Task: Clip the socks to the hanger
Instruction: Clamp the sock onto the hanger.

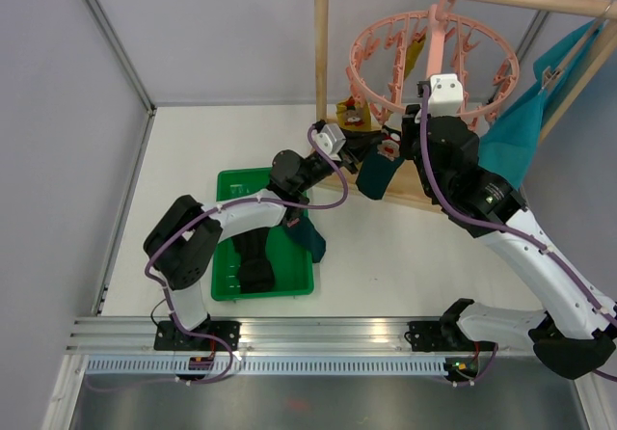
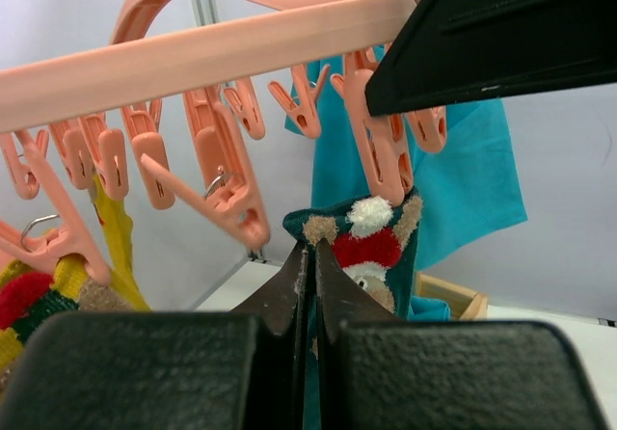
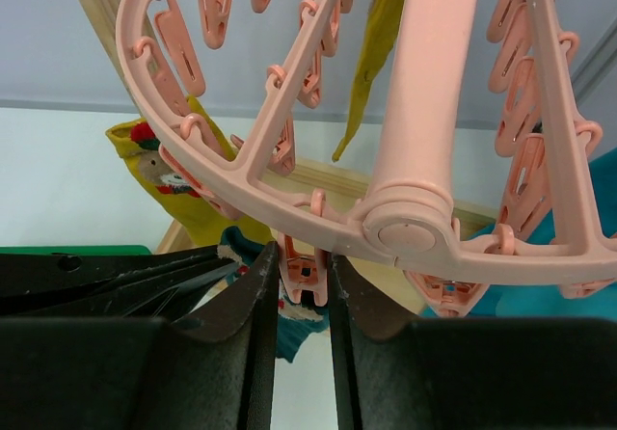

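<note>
The pink ring hanger [image 1: 434, 59] hangs by its hook from the wooden frame. My left gripper [image 2: 313, 252] is shut on a dark teal sock [image 2: 371, 247] with a red-and-white figure and holds its top edge up just under a pink clip peg [image 2: 386, 155]. My right gripper [image 3: 304, 252] is shut on that clip peg [image 3: 310, 274], squeezing it, with the teal sock [image 3: 294, 324] below. A mustard yellow sock [image 3: 164, 174] hangs clipped at the ring's left. In the top view both grippers, left [image 1: 371, 150] and right [image 1: 416, 114], meet under the ring's front.
A green tray [image 1: 227, 290] by the left arm holds black socks [image 1: 255, 261], and another teal sock [image 1: 310, 237] drapes over its right side. A large teal cloth [image 1: 521, 121] hangs on the wooden frame [image 1: 321, 83]. Grey walls enclose the white table.
</note>
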Robot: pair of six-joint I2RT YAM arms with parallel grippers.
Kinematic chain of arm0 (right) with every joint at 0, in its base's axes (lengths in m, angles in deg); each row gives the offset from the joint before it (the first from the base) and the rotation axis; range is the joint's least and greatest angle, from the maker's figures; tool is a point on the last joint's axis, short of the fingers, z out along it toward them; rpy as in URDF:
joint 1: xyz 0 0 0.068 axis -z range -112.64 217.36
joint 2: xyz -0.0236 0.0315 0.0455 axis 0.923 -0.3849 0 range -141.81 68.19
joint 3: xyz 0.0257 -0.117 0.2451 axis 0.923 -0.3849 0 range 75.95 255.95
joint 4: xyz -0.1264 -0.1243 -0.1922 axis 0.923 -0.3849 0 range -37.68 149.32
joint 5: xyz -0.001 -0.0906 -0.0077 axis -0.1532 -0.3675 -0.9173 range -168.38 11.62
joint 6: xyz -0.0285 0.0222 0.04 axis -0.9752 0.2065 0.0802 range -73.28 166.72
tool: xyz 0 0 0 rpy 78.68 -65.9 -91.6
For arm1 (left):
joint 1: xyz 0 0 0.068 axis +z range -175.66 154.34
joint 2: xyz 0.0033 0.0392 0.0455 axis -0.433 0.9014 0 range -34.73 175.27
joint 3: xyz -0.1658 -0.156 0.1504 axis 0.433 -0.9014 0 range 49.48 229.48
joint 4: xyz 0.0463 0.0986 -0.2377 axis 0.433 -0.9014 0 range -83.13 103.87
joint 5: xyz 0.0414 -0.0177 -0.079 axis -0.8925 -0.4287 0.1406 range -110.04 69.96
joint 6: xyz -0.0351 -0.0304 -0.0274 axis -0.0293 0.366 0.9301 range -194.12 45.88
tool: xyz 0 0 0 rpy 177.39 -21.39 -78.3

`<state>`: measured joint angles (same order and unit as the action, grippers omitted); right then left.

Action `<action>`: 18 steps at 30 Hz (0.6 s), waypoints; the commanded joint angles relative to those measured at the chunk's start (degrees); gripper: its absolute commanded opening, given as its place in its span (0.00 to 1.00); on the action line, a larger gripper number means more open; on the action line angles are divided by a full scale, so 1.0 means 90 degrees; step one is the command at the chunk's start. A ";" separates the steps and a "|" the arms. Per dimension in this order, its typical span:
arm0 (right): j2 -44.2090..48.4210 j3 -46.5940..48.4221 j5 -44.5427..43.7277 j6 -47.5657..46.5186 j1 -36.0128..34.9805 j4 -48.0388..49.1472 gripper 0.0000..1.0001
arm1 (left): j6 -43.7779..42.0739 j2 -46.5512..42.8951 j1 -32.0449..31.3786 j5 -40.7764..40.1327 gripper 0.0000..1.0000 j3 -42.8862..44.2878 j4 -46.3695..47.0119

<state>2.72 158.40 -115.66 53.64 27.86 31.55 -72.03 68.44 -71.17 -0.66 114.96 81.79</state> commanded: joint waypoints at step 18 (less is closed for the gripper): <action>0.0058 0.0360 -0.0018 0.0013 0.0034 0.0234 0.00 | 0.0208 -0.0116 -0.0040 -0.0092 0.02 0.0079 0.0578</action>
<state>2.65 158.73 -115.22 53.59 27.86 31.49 -71.35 68.77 -71.17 -1.16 115.85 82.38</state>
